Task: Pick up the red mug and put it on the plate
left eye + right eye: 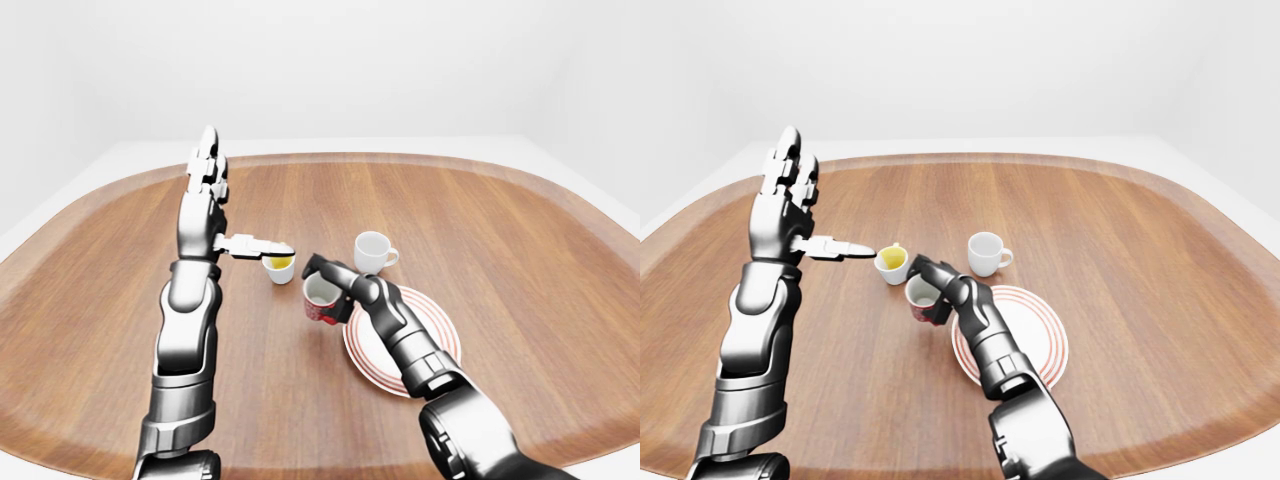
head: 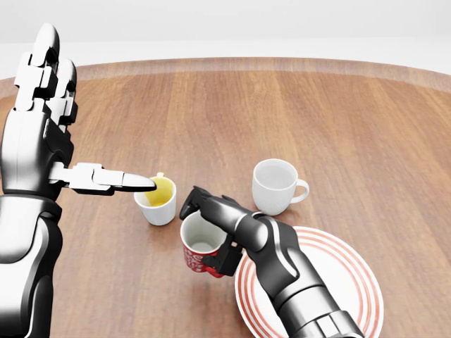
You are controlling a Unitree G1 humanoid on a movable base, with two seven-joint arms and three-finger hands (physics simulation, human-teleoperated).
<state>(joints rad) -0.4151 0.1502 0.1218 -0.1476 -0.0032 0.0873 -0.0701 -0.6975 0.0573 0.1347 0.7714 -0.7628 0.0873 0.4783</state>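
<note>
The big wooden table fills pretty much the whole head view, so at least nothing rolls off if this goes badly. Lower right sits the plate, white with red rings, and the right arm crosses over its left rim.

The left hand stands raised at the left edge of the frame, fingers held together pointing up, holding nothing. One digit pokes out level, ending right above the small cup with yellow inside. That looks risky to me: drop that arm a bit and the cup tips.

The white mug stands just above the plate, near the carrying path.

The red mug is centre-bottom, just left of the plate's rim, clamped in the right hand: fingers curl over its rim and down its right side. I can't tell if it's off the table. Grip looks one-sided, so it could slip or clip the plate's edge while crossing.
</note>
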